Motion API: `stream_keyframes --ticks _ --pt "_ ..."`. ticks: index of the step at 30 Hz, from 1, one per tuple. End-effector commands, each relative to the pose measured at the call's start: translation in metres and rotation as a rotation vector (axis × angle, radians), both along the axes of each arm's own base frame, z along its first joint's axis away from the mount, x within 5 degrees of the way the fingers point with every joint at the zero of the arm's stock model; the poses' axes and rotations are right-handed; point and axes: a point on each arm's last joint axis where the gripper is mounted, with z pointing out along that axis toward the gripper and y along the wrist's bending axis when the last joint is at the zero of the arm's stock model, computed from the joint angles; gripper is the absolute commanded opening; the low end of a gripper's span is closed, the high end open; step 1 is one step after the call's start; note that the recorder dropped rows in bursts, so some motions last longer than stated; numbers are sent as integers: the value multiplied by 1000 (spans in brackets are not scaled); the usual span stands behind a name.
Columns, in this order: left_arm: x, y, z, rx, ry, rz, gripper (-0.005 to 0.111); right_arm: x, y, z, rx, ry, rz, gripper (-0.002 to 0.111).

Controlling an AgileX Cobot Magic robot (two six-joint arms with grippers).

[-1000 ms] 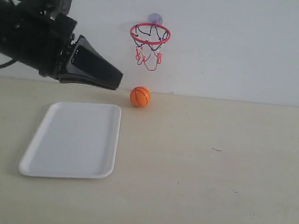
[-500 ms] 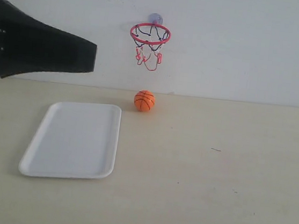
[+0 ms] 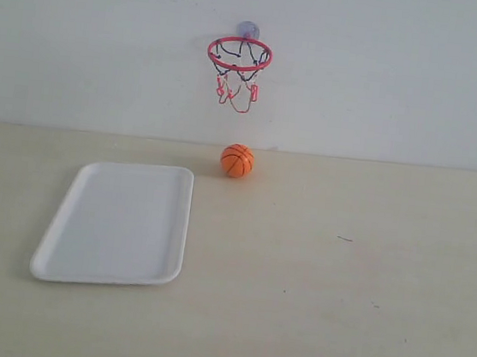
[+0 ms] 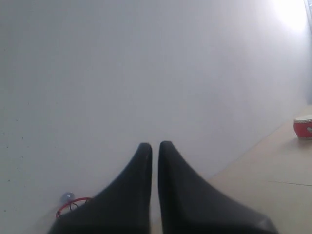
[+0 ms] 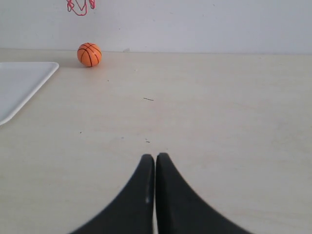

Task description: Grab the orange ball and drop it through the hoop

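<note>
The orange ball (image 3: 236,160) rests on the table against the back wall, almost straight below the hoop (image 3: 240,54), whose red ring and net hang from a suction cup on the wall. The right wrist view shows the orange ball (image 5: 89,54) far ahead of my right gripper (image 5: 155,157), which is shut with nothing in it. My left gripper (image 4: 154,145) is shut and empty too, facing the wall, with the hoop (image 4: 72,204) peeking out beside one finger. Neither gripper appears in the exterior view.
A white rectangular tray (image 3: 117,223) lies on the table left of the ball; its corner (image 5: 22,83) shows in the right wrist view. A red and white container (image 4: 303,127) stands far off in the left wrist view.
The left arm has withdrawn leftward out of the exterior view. The ball has rolled a little to the right along the wall.
</note>
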Motion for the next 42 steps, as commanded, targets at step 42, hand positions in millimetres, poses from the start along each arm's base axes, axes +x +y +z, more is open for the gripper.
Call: stream_keyframes --ticks 42 --pt "44 51 -180 -99 623 653 4 0 0 1 1 -15 2 0"
